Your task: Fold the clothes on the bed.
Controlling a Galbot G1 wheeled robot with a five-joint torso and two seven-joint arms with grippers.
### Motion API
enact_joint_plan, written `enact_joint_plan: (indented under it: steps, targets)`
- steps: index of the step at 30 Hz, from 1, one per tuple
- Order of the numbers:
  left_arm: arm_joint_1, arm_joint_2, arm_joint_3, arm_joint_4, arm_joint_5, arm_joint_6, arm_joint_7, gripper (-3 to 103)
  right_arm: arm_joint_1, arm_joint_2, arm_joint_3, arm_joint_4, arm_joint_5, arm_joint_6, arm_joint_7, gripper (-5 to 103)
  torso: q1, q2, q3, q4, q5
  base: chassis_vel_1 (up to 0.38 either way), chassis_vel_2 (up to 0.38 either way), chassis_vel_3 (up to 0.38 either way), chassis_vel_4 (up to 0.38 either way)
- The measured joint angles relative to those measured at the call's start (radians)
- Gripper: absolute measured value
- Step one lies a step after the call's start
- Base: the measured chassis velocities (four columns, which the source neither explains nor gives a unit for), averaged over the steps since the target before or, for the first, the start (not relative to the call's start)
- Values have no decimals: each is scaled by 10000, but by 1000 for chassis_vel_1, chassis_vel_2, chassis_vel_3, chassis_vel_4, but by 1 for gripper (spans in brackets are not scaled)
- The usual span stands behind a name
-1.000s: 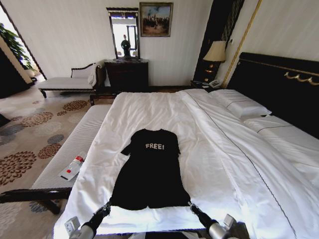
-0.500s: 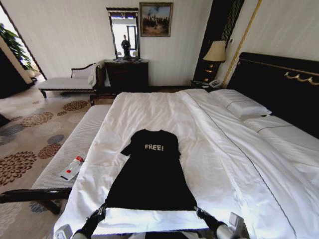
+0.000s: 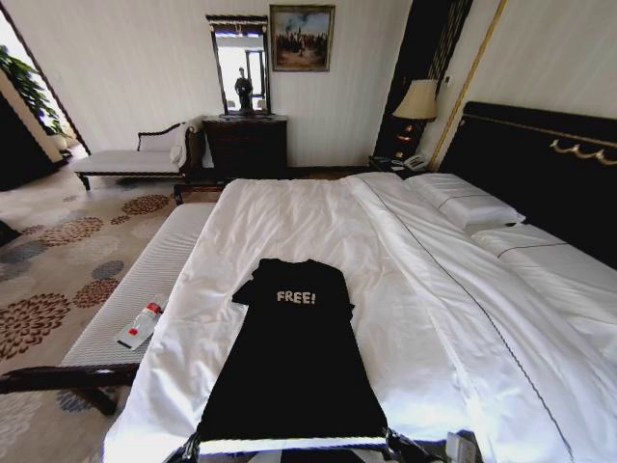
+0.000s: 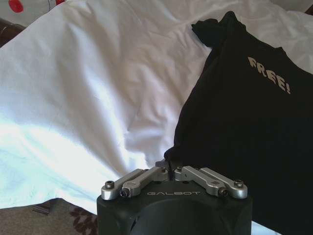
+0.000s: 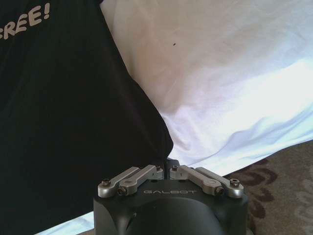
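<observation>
You see left gripper (image 4: 169,167) clamped on T-shirt (image 3: 294,362) hem | right gripper (image 5: 166,169) likewise | bed (image 3: 424,318) edge

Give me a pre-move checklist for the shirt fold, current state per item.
1. Left gripper shut on the hem corner of the T-shirt: ok, fingers closed on the fabric in the left wrist view.
2. Right gripper shut on the other hem corner: ok.
3. Hem taut between the grippers: ok, it runs straight across at the near edge of the bed.
4. Shirt flat, print up: ok, "FREE!" reads upright, body smooth.
5. Sleeves spread: not ok, both look bunched near the shoulders.
6. Bed beyond the collar free for the fold: ok, only white sheet there.
</observation>
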Motion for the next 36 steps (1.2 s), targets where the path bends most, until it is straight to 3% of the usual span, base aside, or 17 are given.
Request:
enact_joint_plan:
  steps: [8,17,26,28,30,33,34,36]
  targets:
    - [-257,21,522,566,344,-90,-184,1,238,57,-142,-318,-505,70,133,1,0,0,1,0,0,0,0,0,0]
    - [-1403,185,989,911,129,537,-871,1,755,165,-343,-783,-551,324,172,1,1,0,2,0,-1,0,0,0,0]
    - [-1984,145,1156,1034,201,776,-1219,-2,858,182,-532,-961,-557,578,183,-2,1,-1,1,-1,-1,0,0,0,0]
    - [-1933,145,1152,1003,277,816,-1242,7,849,194,-557,-940,-558,580,217,3,1,-1,2,0,-1,0,0,0,0]
    - [-1845,160,1141,997,382,818,-1242,7,834,202,-560,-911,-569,577,249,9,1,-1,2,0,0,0,0,0,0]
    - [-1566,187,1081,938,596,807,-1226,24,771,209,-543,-888,-582,585,321,25,1,-1,1,1,0,0,0,0,0]
    - [-1566,187,1081,938,596,807,-1226,24,771,209,-543,-888,-582,585,321,25,1,-1,1,1,0,0,0,0,0]
    - [-1446,156,1019,848,676,769,-1223,34,702,200,-505,-885,-584,633,336,30,1,-1,1,0,0,0,0,0,0]
